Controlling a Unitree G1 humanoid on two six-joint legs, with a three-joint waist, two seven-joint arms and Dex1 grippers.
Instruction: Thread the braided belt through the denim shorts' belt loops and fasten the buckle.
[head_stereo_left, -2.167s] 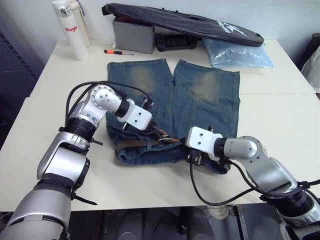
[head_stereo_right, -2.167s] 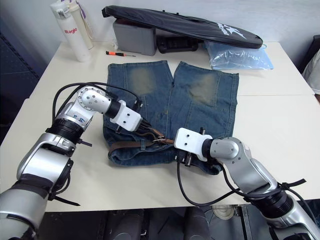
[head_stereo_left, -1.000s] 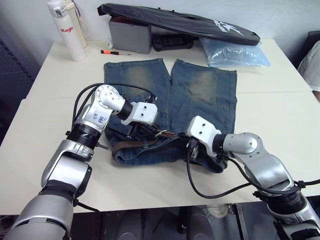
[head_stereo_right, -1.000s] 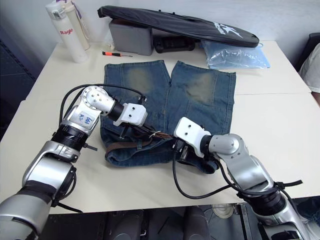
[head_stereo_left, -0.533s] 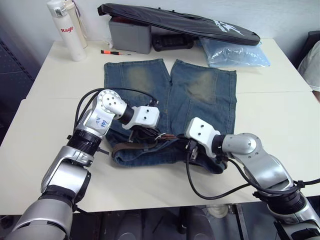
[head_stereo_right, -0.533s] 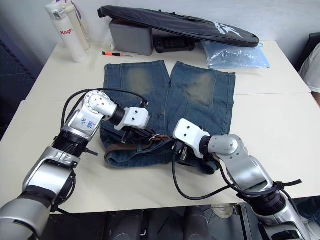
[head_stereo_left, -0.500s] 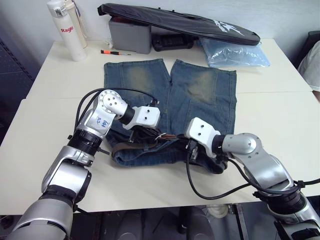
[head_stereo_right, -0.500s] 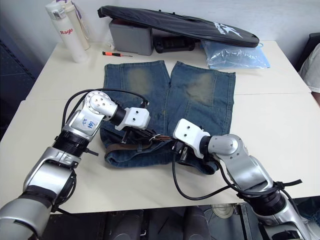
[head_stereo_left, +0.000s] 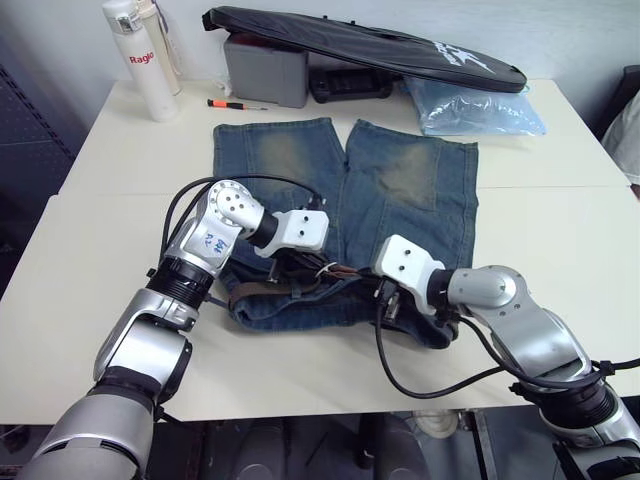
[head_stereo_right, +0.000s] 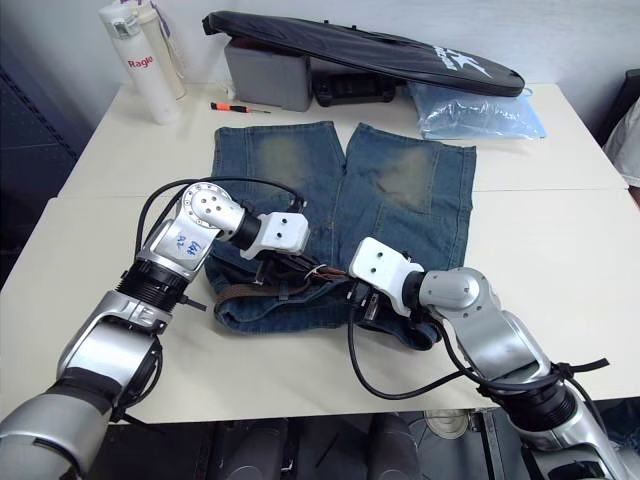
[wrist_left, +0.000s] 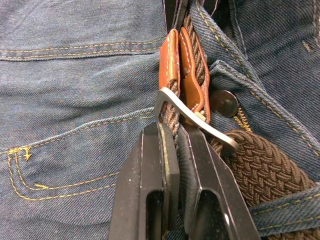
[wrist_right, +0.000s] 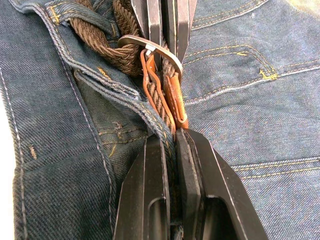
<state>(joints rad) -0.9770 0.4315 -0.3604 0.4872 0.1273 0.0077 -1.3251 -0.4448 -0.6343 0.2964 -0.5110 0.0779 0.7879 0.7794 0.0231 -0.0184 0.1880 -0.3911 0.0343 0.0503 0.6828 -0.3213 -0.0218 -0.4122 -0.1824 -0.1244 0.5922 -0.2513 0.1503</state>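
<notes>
Change since earlier: left gripper (head_stereo_left: 318, 262) has travelled along the waistband toward the fly, closing on the right gripper (head_stereo_left: 383, 297); the shorts lie as they did.
Shorts: faded blue denim shorts (head_stereo_left: 400, 185) with yellowish worn patches on both legs lie flat on the pale table (head_stereo_left: 560, 230), legs pointing away from the robot, waistband nearest it.
Belt: dark-brown braided belt (wrist_left: 260, 170) with tan leather ends runs along the waistband, lying by the round metal fly button (wrist_left: 223, 102).
Belt loop: a narrow denim belt loop (wrist_right: 95, 10) crosses over the braid near the buckle in the right wrist view.
Buckle: small silver-grey rectangular metal buckle (wrist_left: 197, 120) sits at the middle of the waistband, between the two grippers, the braid passing through its frame.
Left gripper: black fingers (wrist_left: 155, 165) pressed together on the braided belt just at the buckle frame, gripping it.
Right gripper: black fingers (wrist_right: 192, 160) clamped on the belt's tan leather part (wrist_right: 172, 102), facing the left gripper across the buckle.
Background: white bottle (head_stereo_left: 140, 55), orange-handled screwdriver (head_stereo_left: 232, 104), grey box (head_stereo_left: 266, 70), long black bag (head_stereo_left: 370, 45) and pale blue plastic bag (head_stereo_left: 475, 105) line the table's far edge.
</notes>
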